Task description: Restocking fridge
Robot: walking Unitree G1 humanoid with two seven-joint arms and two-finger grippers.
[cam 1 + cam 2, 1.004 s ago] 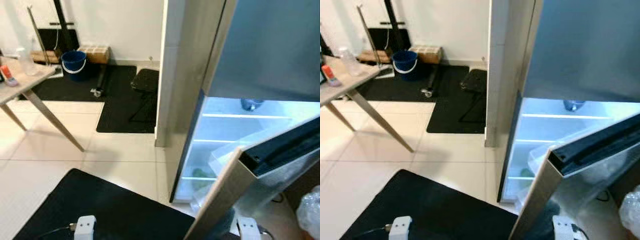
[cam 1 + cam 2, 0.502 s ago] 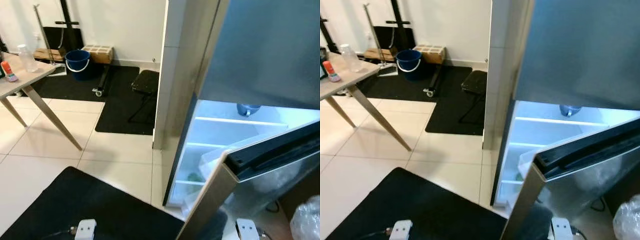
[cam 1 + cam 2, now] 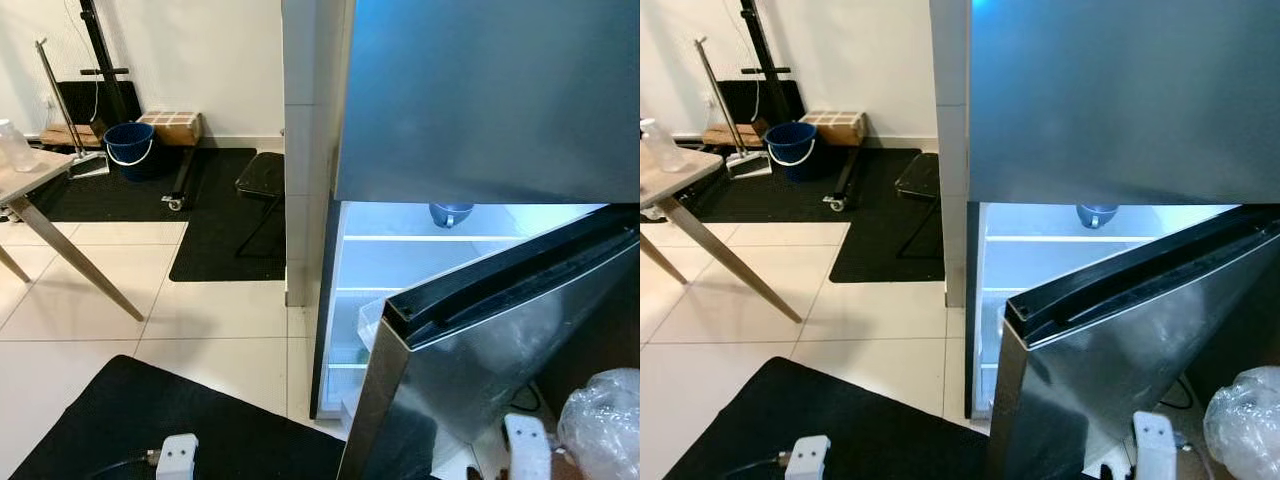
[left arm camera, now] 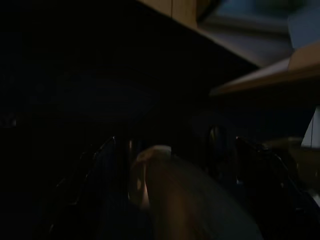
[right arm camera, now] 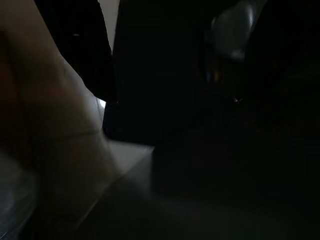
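Beside the open fridge (image 3: 470,120), black mat (image 3: 215,215) on white tiles (image 3: 80,300)

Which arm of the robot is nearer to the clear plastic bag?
The right. The right arm sits just beside the clear plastic bag at the lower right, while the left arm is far across, over the black mat.

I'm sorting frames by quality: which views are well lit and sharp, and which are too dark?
Left and right eye views: bright and sharp, the lit white fridge interior glowing under the steel fridge door. Left and right wrist views: very dark and blurred, shapes hardly readable.
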